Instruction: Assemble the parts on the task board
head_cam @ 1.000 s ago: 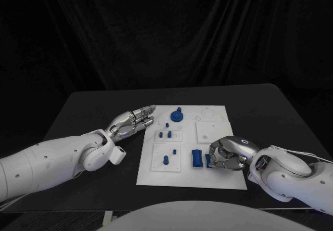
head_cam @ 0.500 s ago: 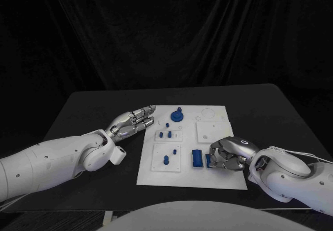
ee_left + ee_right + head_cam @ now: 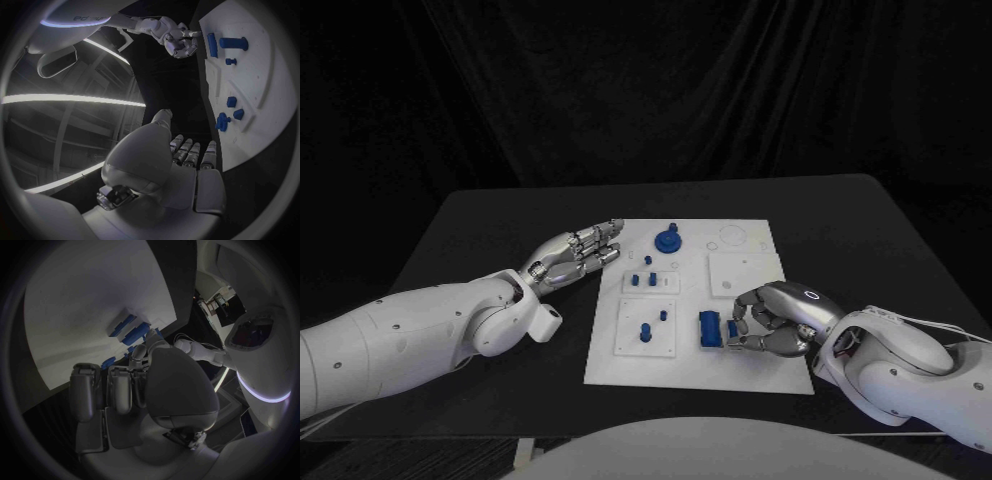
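The white task board [image 3: 750, 352] lies mid-table, with a round blue knob [image 3: 669, 239] at its far end and several small blue pegs [image 3: 646, 332] on its left plates. A blue block [image 3: 710, 330] stands near the front. Right beside it is a narrow blue piece [image 3: 733, 334], and my right hand [image 3: 772, 318] curls over it, its fingertips [image 3: 187, 36] close beside it. In the right wrist view these blue parts [image 3: 133, 335] sit just beyond the hand [image 3: 147, 385]. My left hand [image 3: 574, 255] lies by the board's left edge [image 3: 215, 105], its fingers [image 3: 190, 150] stretched out and holding nothing.
The black table [image 3: 488, 225] reaches out on both sides of the board. A raised white square plate [image 3: 741, 272] sits on the board's right half, just beyond my right hand. Dark curtains hang behind the table.
My right hand has shifted very slightly to the right at the narrow blue piece. The left arm and the other parts have not moved.
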`<move>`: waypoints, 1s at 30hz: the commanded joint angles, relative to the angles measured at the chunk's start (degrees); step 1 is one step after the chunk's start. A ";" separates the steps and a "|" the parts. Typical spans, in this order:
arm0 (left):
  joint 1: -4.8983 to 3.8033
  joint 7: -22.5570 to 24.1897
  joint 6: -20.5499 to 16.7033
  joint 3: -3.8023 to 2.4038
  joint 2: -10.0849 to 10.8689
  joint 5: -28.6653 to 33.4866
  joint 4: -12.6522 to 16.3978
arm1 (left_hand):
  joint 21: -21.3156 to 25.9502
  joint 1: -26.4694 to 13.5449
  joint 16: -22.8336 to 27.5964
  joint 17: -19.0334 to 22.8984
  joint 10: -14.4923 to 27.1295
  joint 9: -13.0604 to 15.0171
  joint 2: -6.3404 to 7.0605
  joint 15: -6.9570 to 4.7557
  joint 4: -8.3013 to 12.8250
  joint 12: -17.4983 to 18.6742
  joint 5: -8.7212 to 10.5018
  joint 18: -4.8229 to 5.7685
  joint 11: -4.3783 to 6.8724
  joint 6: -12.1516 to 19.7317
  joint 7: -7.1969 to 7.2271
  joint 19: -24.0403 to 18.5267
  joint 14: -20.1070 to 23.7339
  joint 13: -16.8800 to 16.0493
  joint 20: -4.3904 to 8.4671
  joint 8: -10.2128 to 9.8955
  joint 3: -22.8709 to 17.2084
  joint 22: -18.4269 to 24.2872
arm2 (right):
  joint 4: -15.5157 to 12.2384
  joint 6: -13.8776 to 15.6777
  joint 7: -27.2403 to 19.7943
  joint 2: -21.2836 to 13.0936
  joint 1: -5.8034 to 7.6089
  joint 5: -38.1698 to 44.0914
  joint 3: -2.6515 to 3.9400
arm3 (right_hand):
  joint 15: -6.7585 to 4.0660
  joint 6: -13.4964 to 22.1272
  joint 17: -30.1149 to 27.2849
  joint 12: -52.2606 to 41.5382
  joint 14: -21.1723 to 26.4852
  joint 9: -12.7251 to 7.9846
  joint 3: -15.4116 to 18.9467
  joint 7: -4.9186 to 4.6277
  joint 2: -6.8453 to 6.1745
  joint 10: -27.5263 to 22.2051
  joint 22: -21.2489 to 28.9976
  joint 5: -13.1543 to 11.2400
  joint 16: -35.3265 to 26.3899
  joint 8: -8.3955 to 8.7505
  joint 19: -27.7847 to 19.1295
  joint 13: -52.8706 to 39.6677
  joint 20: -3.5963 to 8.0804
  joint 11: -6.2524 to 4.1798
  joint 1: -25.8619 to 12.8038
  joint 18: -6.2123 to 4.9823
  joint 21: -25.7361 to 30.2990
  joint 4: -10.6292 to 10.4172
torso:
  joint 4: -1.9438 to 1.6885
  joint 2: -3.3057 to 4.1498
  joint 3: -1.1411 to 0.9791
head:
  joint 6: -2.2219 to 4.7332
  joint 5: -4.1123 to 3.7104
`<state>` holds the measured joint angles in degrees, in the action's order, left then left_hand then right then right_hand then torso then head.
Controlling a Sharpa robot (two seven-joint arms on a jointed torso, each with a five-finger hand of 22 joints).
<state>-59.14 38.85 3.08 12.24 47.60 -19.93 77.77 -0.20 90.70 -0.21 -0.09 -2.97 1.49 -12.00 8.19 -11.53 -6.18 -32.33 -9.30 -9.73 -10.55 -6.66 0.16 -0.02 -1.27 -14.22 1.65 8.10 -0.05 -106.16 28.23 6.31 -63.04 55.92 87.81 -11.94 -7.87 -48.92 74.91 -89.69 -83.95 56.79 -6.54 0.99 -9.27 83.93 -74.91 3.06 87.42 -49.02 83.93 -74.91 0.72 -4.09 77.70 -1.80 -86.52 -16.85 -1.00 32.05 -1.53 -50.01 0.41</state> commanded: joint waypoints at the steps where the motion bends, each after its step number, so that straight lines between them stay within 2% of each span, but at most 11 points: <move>1: 0.11 3.01 0.57 -0.05 -0.19 0.19 0.08 | 0.20 0.29 0.21 0.09 -0.22 0.06 0.05 0.32 0.27 -0.12 -0.18 -0.86 -0.06 0.01 -0.35 -0.16 0.02 -0.06 -0.42 0.17 0.00 0.05 | -0.20 3.73 -2.58 0.19 -0.15 -1.36 0.02 | 0.04 -0.49 8.80 -0.31 -4.82 0.10 0.39 -0.09 -0.03 6.07 -13.85 -0.19 0.14 -0.25 4.43 -15.09 0.50 -0.45 -0.88 0.86 -0.12 -0.03 | 0.02 -0.02 0.00 | 0.01 -0.03; 12: 0.15 3.52 0.28 -0.05 -0.02 0.19 0.23 | 0.20 0.30 0.21 0.09 -0.31 0.06 -0.03 0.37 0.30 -0.26 -0.20 -0.86 -0.19 -0.05 -0.26 -0.16 0.02 -0.09 -0.42 0.17 -0.07 0.05 | 0.64 4.48 -2.84 1.06 -0.15 -2.29 0.02 | -0.09 -0.28 8.24 -0.31 -4.69 0.20 0.09 0.11 1.63 6.07 -13.69 -0.15 -0.10 -0.10 4.21 -15.09 0.64 -0.66 -1.79 0.74 0.31 0.04 | 0.04 -0.02 0.00 | 0.01 0.25; 16: 0.15 4.76 -0.44 -0.05 0.17 0.19 0.43 | 0.20 -0.59 0.21 0.09 -0.39 0.07 -0.25 0.28 -0.57 -0.23 0.75 -0.85 -0.08 -0.27 -0.25 -0.16 0.02 -0.08 -0.33 0.16 0.12 0.05 | 0.77 8.58 -6.00 0.99 -0.15 -5.19 0.03 | 0.24 -0.03 4.43 -0.31 -3.82 -1.91 1.79 -0.27 3.92 6.07 -12.70 -0.01 -1.83 2.64 2.88 -15.09 0.43 -0.58 -8.35 0.03 3.00 0.18 | -0.03 -0.02 -0.01 | 0.01 0.26; 18: 0.16 5.09 -0.62 -0.05 0.26 0.19 0.51 | 0.20 -2.32 0.21 0.09 -0.28 0.09 -0.39 -0.17 -2.80 0.02 2.06 -0.89 0.45 -0.54 -0.28 -0.16 0.02 -0.04 0.01 0.16 0.85 0.05 | 0.79 10.31 -7.07 0.95 -0.15 -5.86 0.03 | 0.23 -0.09 4.04 -0.31 -3.75 -2.38 2.72 -0.23 4.18 6.07 -12.58 0.13 -2.10 3.13 2.72 -15.09 0.36 -0.61 -7.67 -0.05 3.36 0.60 | -0.04 -0.01 -0.01 | 0.01 0.22; 22: 0.16 5.76 -0.90 -0.05 0.39 0.19 0.68 | 0.20 -1.90 0.21 0.09 -0.27 0.11 -0.23 -0.33 -2.81 0.06 1.67 -0.91 0.69 -0.71 -0.43 -0.16 0.02 -0.03 0.12 0.17 0.73 0.05 | 0.76 13.53 -9.54 0.83 -0.14 -7.03 0.04 | 0.07 -1.13 4.68 -0.31 -3.97 -2.61 3.21 0.10 4.30 6.07 -12.81 0.40 -1.86 2.97 3.05 -15.09 0.45 -0.82 -4.47 0.11 2.77 1.57 | -0.03 0.00 -0.01 | 0.01 0.33; 24: 0.16 6.47 -1.19 -0.05 0.56 0.19 1.05 | 0.20 -1.80 0.21 0.09 -0.23 0.12 -0.24 -0.43 -2.93 0.13 1.81 -0.90 0.85 -0.84 -0.68 -0.16 0.02 -0.02 0.19 0.19 0.67 0.05 | 0.59 16.24 -12.55 0.68 -0.13 -9.77 0.05 | 0.04 -1.27 3.99 -0.31 -3.85 -3.05 4.13 0.11 6.22 6.07 -12.64 0.95 -2.21 3.40 2.82 -15.09 0.47 -0.76 -5.76 -0.01 3.30 0.24 | -0.05 -0.02 -0.01 | 0.01 0.38; 26: 0.16 7.23 -1.54 -0.05 0.80 0.19 1.54 | 0.20 -3.68 0.21 0.09 0.02 0.15 -0.55 -1.33 -5.14 0.47 4.02 -0.97 1.85 -1.31 -1.05 -0.16 0.02 0.04 0.87 0.23 1.58 0.05 | 0.43 18.25 -17.02 0.52 -0.12 -14.56 0.05 | 0.81 -0.98 -5.64 3.24 -1.20 -7.64 5.75 -0.64 9.51 3.97 -10.43 3.36 -7.70 8.34 -0.24 -11.66 -0.12 0.24 -9.09 -1.43 9.49 0.31 | -0.03 -0.04 -0.01 | 0.01 0.60; 27: 0.16 7.65 -1.78 -0.05 0.97 0.19 1.85 | 0.20 -6.30 0.21 0.09 0.37 0.15 -1.24 -2.16 -5.18 0.87 6.67 -0.95 2.71 -1.43 -1.14 -0.16 0.02 0.10 1.35 0.21 2.80 0.05 | 0.32 19.24 -19.88 0.42 -0.11 -17.72 0.06 | 2.05 -1.66 -17.71 12.60 3.12 -12.57 7.02 -1.89 10.46 -1.89 -6.04 4.91 -16.17 12.82 -6.04 -3.28 -1.37 1.58 -9.13 -3.65 21.04 0.56 | 0.00 -0.05 -0.01 | 0.01 0.75; 28: 0.16 8.06 -2.03 -0.05 1.15 0.19 2.15 | 0.20 -7.09 0.21 0.09 0.50 0.17 -1.28 -2.58 -5.34 1.03 7.55 -0.91 2.98 -1.54 -1.03 -0.16 0.02 0.13 1.54 0.22 3.34 0.05 | 0.19 20.09 -22.78 0.31 -0.09 -20.97 0.06 | 2.29 -1.87 -21.85 15.83 4.59 -14.39 7.84 -2.66 10.19 -3.86 -4.25 4.94 -19.45 14.33 -7.93 -0.47 -2.00 1.76 -9.01 -4.29 25.31 0.49 | 0.04 -0.05 0.00 | 0.01 0.94; 29: 0.15 8.36 -2.25 -0.05 1.30 0.19 2.40 | 0.20 -7.74 0.21 0.09 0.60 0.17 -1.37 -2.85 -5.35 1.13 8.32 -0.90 3.23 -1.62 -0.95 -0.16 0.02 0.15 1.69 0.22 3.88 0.05 | 0.07 20.64 -25.05 0.22 -0.07 -23.55 0.07 | 3.84 -1.27 -35.10 26.42 11.05 -16.61 8.49 -3.44 10.85 -11.19 1.05 5.09 -30.11 16.56 -14.54 8.27 -2.58 3.11 -9.52 -6.36 38.18 1.04 | 0.08 -0.04 0.00 | 0.01 1.14; 30: 0.15 8.69 -2.54 -0.05 1.50 0.19 2.69 | 0.20 -8.63 0.21 0.09 0.77 0.19 -1.49 -3.36 -5.35 1.34 9.82 -0.89 3.74 -1.80 -0.72 -0.16 0.02 0.19 1.97 0.24 4.51 0.05 | -0.09 21.13 -27.79 0.10 0.00 -26.75 0.08 | 5.36 -1.30 -42.89 39.39 15.13 -20.18 10.04 -4.73 11.37 -19.59 8.10 6.62 -38.92 19.52 -21.11 18.91 -4.19 4.48 -9.85 -8.18 52.64 0.71 | 0.09 -0.06 -0.01 | 0.01 1.31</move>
<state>-59.07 38.85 2.08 12.24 48.97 -19.93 79.96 -0.20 82.66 -0.21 -0.06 -2.25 1.59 -13.43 5.22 -16.84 -5.04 -23.28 -9.30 -6.34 -12.03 -7.44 -0.12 0.02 -1.12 -12.61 1.65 12.22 -0.06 -105.89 43.23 -9.56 -62.77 55.91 73.60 -11.91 -3.28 -50.25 37.22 -56.92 -71.16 38.35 2.87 -3.20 1.45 68.09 -69.18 9.22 53.44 -31.02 66.25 -60.28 -2.87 -0.26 67.77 -8.84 -43.38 -16.06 -1.02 32.01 -1.54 -50.01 1.35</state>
